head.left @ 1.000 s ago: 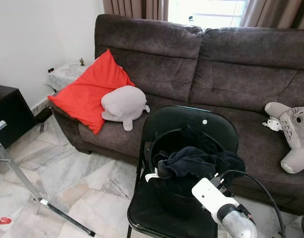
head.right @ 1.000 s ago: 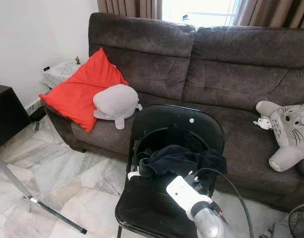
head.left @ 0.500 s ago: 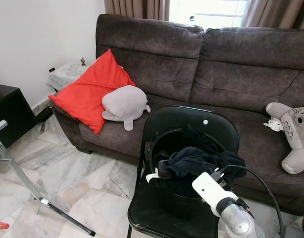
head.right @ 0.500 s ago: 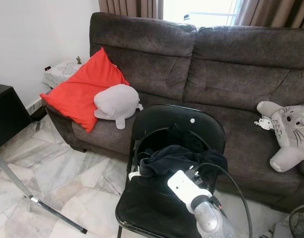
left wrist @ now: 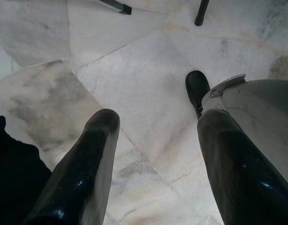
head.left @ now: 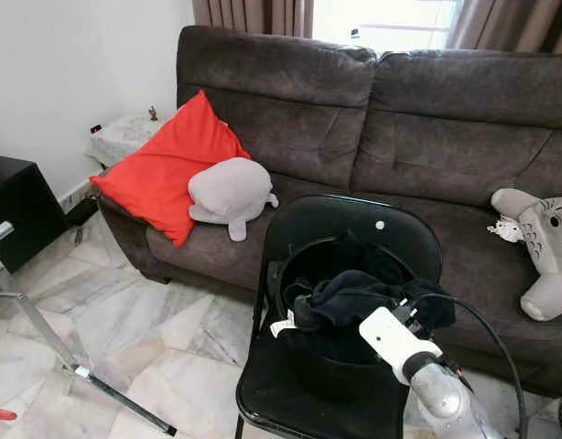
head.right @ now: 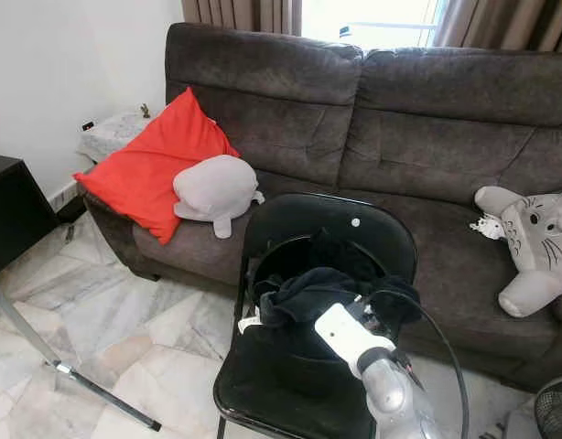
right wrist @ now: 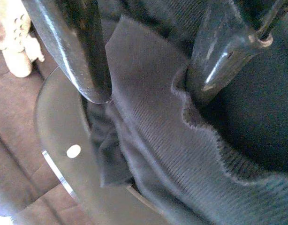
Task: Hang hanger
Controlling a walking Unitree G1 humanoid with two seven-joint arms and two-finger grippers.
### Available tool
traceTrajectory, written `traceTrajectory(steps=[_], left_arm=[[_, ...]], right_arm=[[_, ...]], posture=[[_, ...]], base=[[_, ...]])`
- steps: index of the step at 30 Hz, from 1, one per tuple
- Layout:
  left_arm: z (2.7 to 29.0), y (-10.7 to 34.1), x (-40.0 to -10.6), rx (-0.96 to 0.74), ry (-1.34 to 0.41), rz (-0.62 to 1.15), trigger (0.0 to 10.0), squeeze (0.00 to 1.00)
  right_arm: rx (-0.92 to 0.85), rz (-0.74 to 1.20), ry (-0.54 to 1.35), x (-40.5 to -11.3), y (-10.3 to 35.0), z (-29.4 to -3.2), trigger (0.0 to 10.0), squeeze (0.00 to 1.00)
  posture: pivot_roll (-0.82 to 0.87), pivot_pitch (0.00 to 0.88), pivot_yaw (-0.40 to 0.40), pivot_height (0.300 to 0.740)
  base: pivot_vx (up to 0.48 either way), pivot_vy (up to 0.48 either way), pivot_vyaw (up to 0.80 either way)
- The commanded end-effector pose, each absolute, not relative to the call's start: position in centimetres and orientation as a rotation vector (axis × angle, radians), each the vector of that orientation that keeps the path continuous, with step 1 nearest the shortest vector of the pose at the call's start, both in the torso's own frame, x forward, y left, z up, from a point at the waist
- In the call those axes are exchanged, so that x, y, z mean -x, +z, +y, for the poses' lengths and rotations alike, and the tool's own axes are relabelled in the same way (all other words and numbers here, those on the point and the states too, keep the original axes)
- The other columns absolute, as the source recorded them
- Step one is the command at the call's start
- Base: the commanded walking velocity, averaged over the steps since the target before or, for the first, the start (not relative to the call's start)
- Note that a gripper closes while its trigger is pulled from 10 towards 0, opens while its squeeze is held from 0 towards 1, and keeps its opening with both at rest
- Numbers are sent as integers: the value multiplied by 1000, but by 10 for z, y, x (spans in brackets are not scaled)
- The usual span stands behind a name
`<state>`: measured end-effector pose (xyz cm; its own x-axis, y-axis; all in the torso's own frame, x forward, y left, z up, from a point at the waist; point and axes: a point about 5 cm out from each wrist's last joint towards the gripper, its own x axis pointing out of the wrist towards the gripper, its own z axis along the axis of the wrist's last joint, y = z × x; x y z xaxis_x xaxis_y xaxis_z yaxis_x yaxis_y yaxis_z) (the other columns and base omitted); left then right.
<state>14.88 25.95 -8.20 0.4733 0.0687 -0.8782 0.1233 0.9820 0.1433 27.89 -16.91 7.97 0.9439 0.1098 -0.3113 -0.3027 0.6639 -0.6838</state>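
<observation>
the sofa (head.left: 372, 128) at the top of the head views is showing a matt, napped brown fabric. the folding chair (head.left: 350, 229) is gleaming in glossy black. the dark garment (right wrist: 181, 154) is looking ribbed and soft with a frayed edge. the floor (left wrist: 134, 79) is shining as polished marble.

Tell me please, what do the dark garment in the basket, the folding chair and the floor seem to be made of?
Dark garment: soft ribbed knit, matte; fine parallel ribs and a fuzzy edge show between the right gripper fingers.
Folding chair: probably painted metal or hard plastic, glossy black; light glints on its backrest.
Floor: polished stone tiles, likely marble; grey veins and thin joints.
</observation>
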Motion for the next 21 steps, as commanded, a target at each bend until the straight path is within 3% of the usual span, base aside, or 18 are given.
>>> traceTrajectory(steps=[1, 12, 21], left_arm=[[264, -82, -146, -206, -35, 1092, 10000, 0], [264, -82, -146, -208, -35, 1094, 10000, 0], [264, -81, -147, -211, -39, 1091, 10000, 0]], right_arm=[[816, 228, 229, -282, 84, -169, 10000, 0], [819, 177, 268, -283, 86, -159, 10000, 0], [930, 139, 251, -291, 86, -162, 10000, 0]], posture=[[-86, 0, 50, 740], [-85, 0, 52, 740], [-80, 0, 52, 740]], base=[[0, 0, 0], [0, 0, 0], [0, 0, 0]])
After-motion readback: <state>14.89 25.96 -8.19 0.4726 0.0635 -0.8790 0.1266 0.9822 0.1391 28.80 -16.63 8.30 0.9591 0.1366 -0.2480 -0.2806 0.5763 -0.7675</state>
